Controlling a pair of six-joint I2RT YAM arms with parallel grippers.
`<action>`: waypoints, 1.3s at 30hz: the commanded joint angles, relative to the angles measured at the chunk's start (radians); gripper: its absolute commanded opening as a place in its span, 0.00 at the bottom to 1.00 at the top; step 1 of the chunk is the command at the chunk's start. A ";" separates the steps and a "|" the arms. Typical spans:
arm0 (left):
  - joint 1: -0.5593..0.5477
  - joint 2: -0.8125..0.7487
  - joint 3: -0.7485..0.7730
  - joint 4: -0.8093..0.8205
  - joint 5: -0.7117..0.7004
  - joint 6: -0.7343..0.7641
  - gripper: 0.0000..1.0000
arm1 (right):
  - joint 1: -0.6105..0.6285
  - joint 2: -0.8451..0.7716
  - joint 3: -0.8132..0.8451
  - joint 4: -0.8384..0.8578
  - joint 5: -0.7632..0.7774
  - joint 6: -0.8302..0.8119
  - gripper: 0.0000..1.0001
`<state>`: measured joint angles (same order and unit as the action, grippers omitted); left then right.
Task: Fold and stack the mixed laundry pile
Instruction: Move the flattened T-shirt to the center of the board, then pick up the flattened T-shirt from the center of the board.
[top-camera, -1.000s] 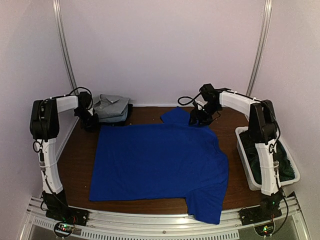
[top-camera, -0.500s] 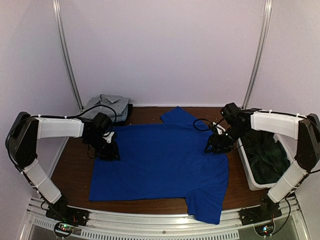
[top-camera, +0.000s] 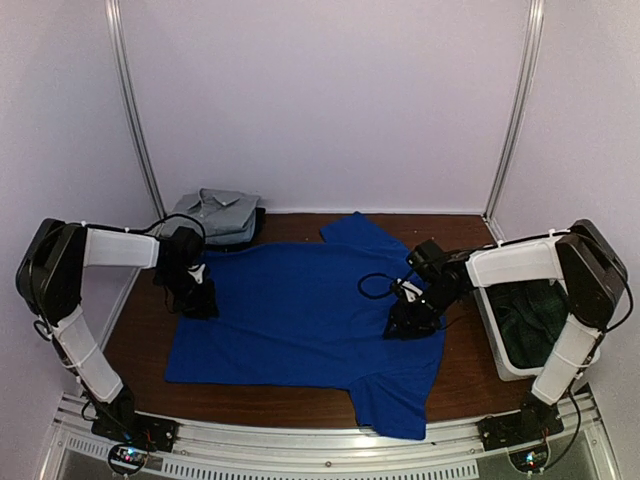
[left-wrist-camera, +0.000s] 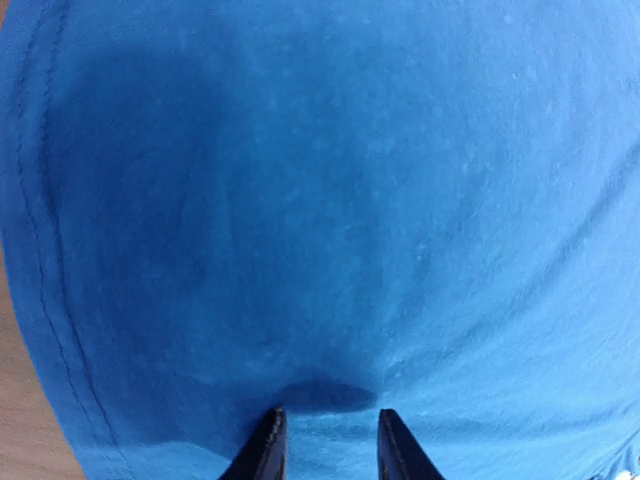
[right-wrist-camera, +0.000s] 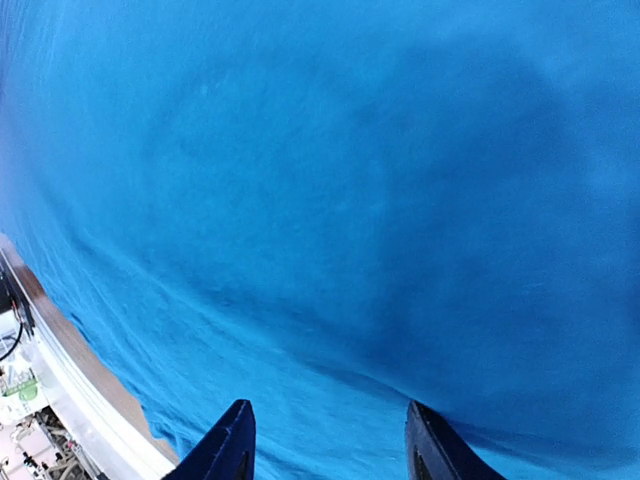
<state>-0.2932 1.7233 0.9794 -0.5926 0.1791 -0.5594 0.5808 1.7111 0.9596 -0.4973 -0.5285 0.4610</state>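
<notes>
A royal-blue T-shirt lies spread flat over the brown table, one sleeve hanging toward the near edge. My left gripper presses down on its left edge. In the left wrist view its fingertips stand a little apart on the blue cloth, a small pucker just ahead of them. My right gripper rests on the shirt's right part. Its fingertips are wide apart on the cloth, gripping nothing. A folded light grey shirt lies at the back left on a dark piece.
A white plastic bin stands at the right edge with a dark green-black garment inside. The metal rail runs along the near edge. White walls close in the back and sides.
The right gripper came nearer and leftward across the shirt, and the left one shifted slightly left. The shirt slid left with them; its near sleeve and left hem have moved.
</notes>
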 joint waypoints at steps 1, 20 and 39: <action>0.024 -0.077 0.008 -0.018 -0.005 0.057 0.36 | 0.010 -0.059 0.078 -0.033 0.055 0.028 0.53; -0.030 -0.901 -0.426 -0.300 0.051 -0.346 0.53 | 0.259 -0.822 -0.434 -0.178 0.134 0.619 0.50; -0.032 -0.865 -0.449 -0.254 0.000 -0.496 0.53 | 0.447 -0.547 -0.593 0.244 0.110 0.820 0.46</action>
<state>-0.3183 0.8856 0.5510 -0.8787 0.1967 -1.0069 1.0191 1.1019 0.3885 -0.3553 -0.4202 1.2572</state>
